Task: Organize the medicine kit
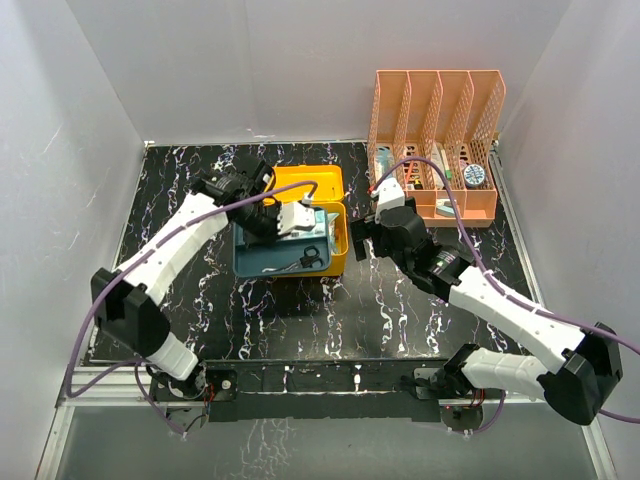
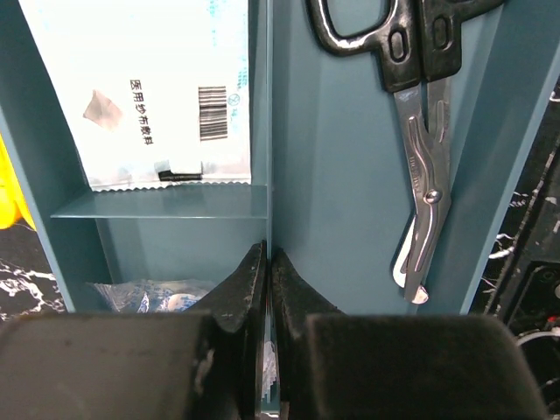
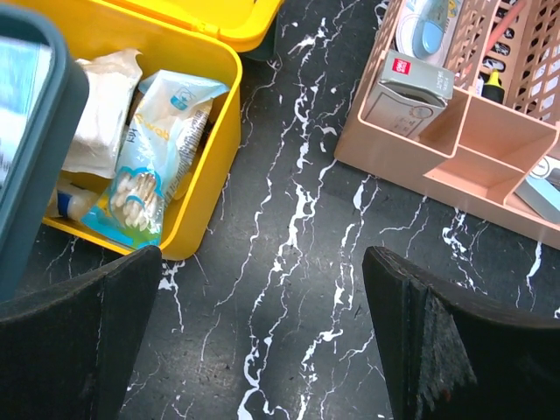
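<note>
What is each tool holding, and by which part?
The left tool pinches the teal insert tray by its centre divider; the right tool is open, holding nothing.

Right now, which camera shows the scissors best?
The left wrist view: the scissors lie close up in the teal tray, black handles and metal blades clear. The top view shows them only as a small dark shape. The right wrist view does not show them.
</note>
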`<state>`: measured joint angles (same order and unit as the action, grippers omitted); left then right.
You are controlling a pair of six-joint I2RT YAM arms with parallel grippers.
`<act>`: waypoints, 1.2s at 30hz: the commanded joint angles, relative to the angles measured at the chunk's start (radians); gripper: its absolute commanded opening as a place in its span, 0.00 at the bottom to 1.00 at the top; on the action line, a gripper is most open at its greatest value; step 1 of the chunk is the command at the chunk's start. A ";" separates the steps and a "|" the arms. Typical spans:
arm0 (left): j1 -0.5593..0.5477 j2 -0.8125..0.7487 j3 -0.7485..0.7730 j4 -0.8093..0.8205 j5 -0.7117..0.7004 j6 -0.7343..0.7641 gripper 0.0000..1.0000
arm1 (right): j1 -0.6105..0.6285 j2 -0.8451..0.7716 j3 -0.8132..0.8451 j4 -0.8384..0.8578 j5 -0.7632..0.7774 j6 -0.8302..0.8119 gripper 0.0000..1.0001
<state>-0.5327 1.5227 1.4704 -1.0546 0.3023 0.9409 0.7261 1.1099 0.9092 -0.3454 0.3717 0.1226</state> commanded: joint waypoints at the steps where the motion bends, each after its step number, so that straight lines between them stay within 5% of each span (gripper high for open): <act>1: 0.042 0.079 0.151 -0.041 0.091 0.088 0.00 | -0.015 -0.038 -0.010 0.013 0.026 -0.002 0.98; 16: 0.077 0.452 0.513 -0.111 0.121 0.140 0.00 | -0.047 -0.108 -0.059 -0.013 0.043 0.008 0.98; 36: 0.002 0.404 0.398 -0.071 0.118 0.082 0.00 | -0.073 -0.150 -0.085 -0.027 0.038 0.016 0.98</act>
<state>-0.5125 1.9862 1.8915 -1.1091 0.3786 1.0405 0.6590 0.9920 0.8188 -0.4007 0.3943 0.1333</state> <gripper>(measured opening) 0.013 0.983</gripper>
